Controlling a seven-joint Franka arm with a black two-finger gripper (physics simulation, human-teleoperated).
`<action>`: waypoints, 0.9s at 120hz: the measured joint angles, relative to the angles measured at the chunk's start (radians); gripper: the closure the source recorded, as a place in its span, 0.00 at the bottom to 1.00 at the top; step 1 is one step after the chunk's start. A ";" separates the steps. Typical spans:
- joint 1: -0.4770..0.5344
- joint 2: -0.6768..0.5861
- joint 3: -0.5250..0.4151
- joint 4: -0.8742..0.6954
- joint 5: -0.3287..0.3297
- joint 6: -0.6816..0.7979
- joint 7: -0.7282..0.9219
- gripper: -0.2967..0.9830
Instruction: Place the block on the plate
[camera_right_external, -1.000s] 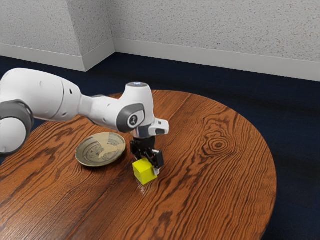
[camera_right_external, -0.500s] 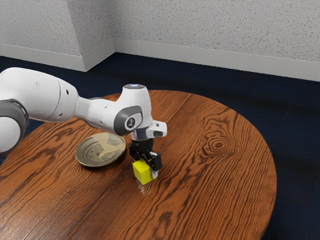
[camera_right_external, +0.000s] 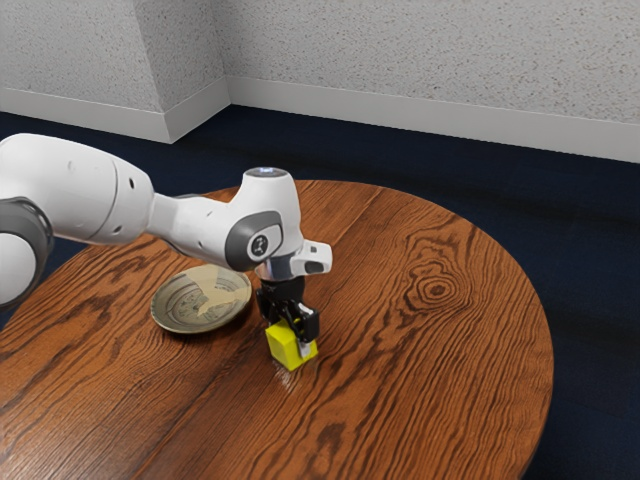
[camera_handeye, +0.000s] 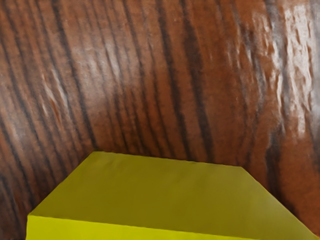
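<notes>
Placing is not yet done: the yellow block (camera_right_external: 284, 347) appears to rest on the tabletop (camera_right_external: 400, 390), near the plate (camera_right_external: 195, 303). The end effector (camera_right_external: 291, 336) is at the block; whether it holds, I cannot tell. Lifting and carrying probably remain. Smooth cube, shallow round patterned plate, dark-grained glossy wood.

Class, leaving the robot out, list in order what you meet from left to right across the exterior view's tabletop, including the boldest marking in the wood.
Plate → yellow block → round knot in the wood grain.
</notes>
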 joint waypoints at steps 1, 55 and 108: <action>0.000 -0.001 0.000 0.000 0.000 0.000 0.000 0.45; -0.001 -0.169 0.029 0.013 0.009 -0.092 0.004 0.48; 0.002 -0.212 0.281 0.008 0.049 -0.140 0.020 0.48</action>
